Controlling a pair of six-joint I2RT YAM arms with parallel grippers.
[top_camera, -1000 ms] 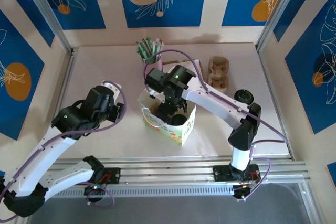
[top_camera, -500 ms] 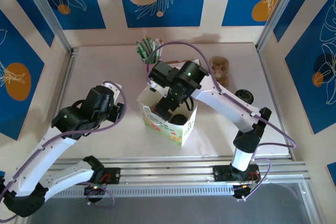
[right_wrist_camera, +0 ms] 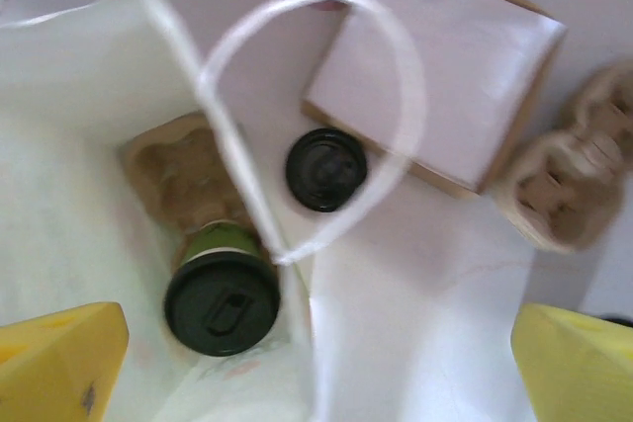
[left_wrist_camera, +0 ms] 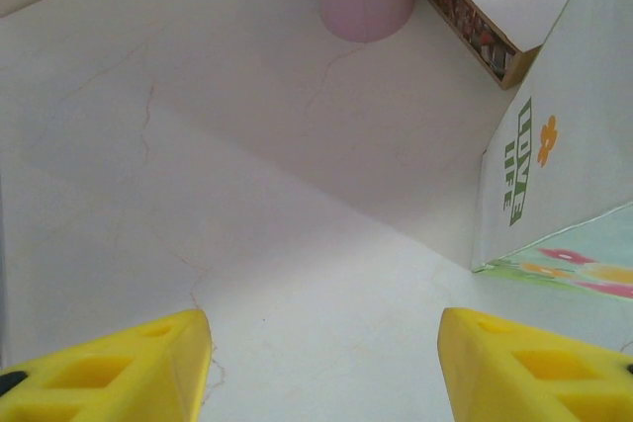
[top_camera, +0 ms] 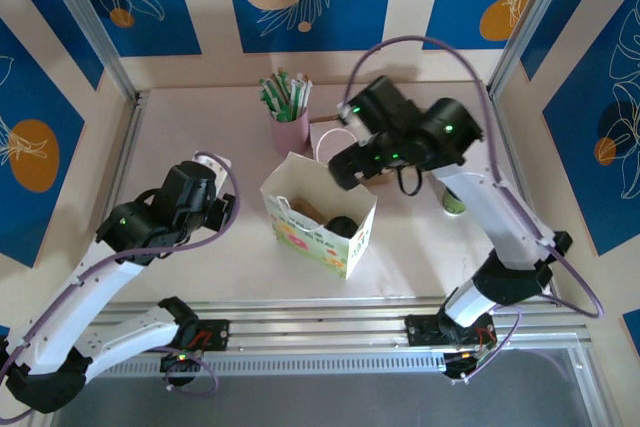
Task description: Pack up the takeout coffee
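The right claw (right_wrist_camera: 318, 348) hangs above the far rim of the white paper bag with a flower print (top_camera: 310, 242), at about 1 o'clock from the bag's middle in the top view. In its wrist view, the small paper cup, white with a green lower body and a round black plastic lid (right_wrist_camera: 222, 303), stands upright inside the bag, at 7 o'clock. A brown moulded pulp tray (right_wrist_camera: 178, 170) lies in the bag too, touching the cup at its 12 o'clock.

1 thin white loop handle (right_wrist_camera: 410, 96) of the bag arcs across that view. Under it a loose round black lid (right_wrist_camera: 326, 168) lies on the table outside the bag, just beside a flat box with a white top and brown sides (right_wrist_camera: 445, 66). A pale pulp cup carrier (right_wrist_camera: 569, 180) sits at 3 o'clock from the box.

In the top view, a pink cup of green-and-white sticks (top_camera: 288, 117) stands at 12 o'clock from the bag.

The right claw's 2 yellow fingers are spread as wide as they go, and nothing is between them.

The left claw (left_wrist_camera: 321, 368) hovers at 9 o'clock from the bag over the bare pale table (left_wrist_camera: 247, 195), fingers well apart, gripping nothing.
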